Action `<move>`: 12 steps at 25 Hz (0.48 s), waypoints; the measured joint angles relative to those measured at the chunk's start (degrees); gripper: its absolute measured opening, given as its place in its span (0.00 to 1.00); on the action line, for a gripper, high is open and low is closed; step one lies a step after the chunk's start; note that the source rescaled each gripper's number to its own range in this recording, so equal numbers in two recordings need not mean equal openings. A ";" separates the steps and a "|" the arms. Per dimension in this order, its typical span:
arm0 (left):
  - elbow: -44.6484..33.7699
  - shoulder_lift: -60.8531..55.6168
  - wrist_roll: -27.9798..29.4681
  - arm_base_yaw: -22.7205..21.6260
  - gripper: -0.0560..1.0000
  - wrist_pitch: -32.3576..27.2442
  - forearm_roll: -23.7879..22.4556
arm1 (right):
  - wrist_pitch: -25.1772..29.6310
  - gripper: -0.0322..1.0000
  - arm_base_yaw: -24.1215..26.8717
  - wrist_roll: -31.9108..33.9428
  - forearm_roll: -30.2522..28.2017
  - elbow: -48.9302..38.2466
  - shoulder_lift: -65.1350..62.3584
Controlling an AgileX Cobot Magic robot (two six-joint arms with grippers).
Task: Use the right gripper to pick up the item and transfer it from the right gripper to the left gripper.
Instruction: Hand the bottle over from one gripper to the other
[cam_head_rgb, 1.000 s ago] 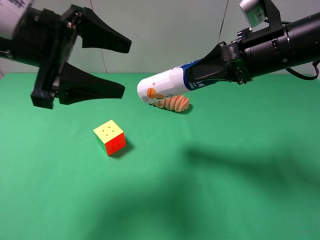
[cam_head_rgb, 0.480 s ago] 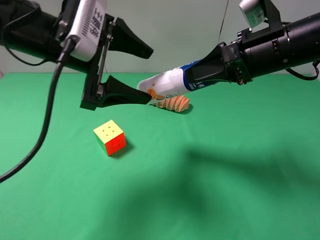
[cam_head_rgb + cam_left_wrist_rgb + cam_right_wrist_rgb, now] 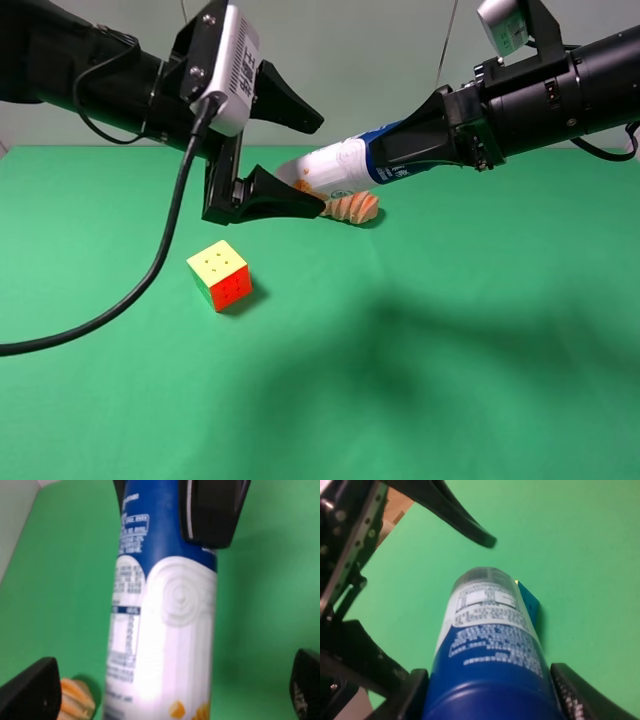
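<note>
While your right gripper (image 3: 385,150), black with a ribbed wrist and wedge fingers, is clamped on the blue-labelled cap end of the small white plastic bottle with orange print (image 3: 340,163), you hold that bottle slanted in the air, its white end lower, over the green table cloth (image 3: 450,380). Your left gripper (image 3: 318,165), black with a silver-grey plate and loose cable, has its jaws spread wide astride the bottle's white base end, gaps showing on both sides. On the cloth, a ridged orange bread-like roll (image 3: 352,207) lies below the bottle, a colourful puzzle cube (image 3: 220,275) well apart.

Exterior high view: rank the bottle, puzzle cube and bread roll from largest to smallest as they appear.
1. bottle, though its ends are partly covered.
2. puzzle cube.
3. bread roll, partly hidden, so less sure.
</note>
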State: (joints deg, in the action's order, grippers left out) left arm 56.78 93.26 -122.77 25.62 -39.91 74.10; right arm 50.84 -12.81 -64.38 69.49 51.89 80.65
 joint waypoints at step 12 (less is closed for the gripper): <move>2.75 2.73 -0.11 2.33 0.86 3.32 2.77 | 0.00 0.04 0.00 0.00 -0.39 0.00 0.00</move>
State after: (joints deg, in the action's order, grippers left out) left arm 59.53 95.99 -122.87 27.95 -36.58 76.87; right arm 50.84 -12.81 -64.38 69.11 51.89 80.65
